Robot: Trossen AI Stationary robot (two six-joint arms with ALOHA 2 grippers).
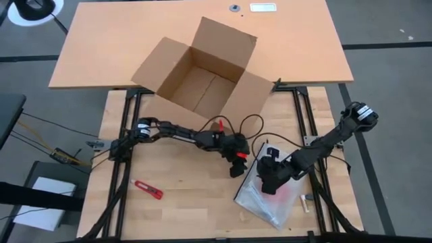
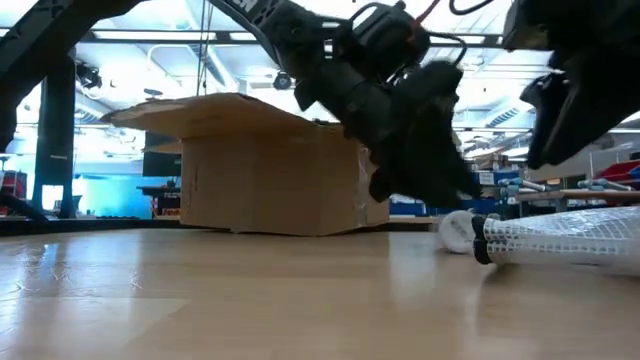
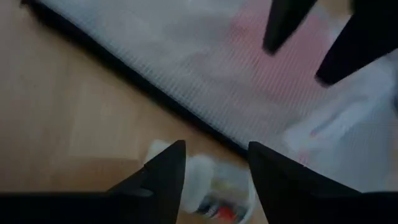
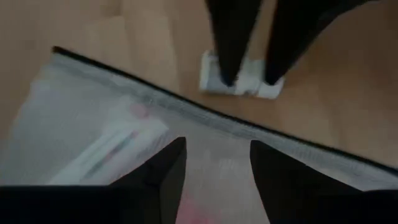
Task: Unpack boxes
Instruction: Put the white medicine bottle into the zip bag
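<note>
L gripper [image 1: 235,169] jaws apart astride small white item [image 4: 239,79], R gripper [image 1: 270,182] open over mesh bag [image 1: 266,199] — carton [image 1: 202,74] empty.

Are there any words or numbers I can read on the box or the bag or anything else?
None can be read.
Plain brown cardboard carton: open, no print seen on it.
Clear plastic mesh bag: pink and white shapes inside, too blurred to read.
Small white object beside the bag: a coloured mark on it, too blurred to read.
White label on the far tabletop: too small to read.
Small red tool: no lettering visible.
</note>
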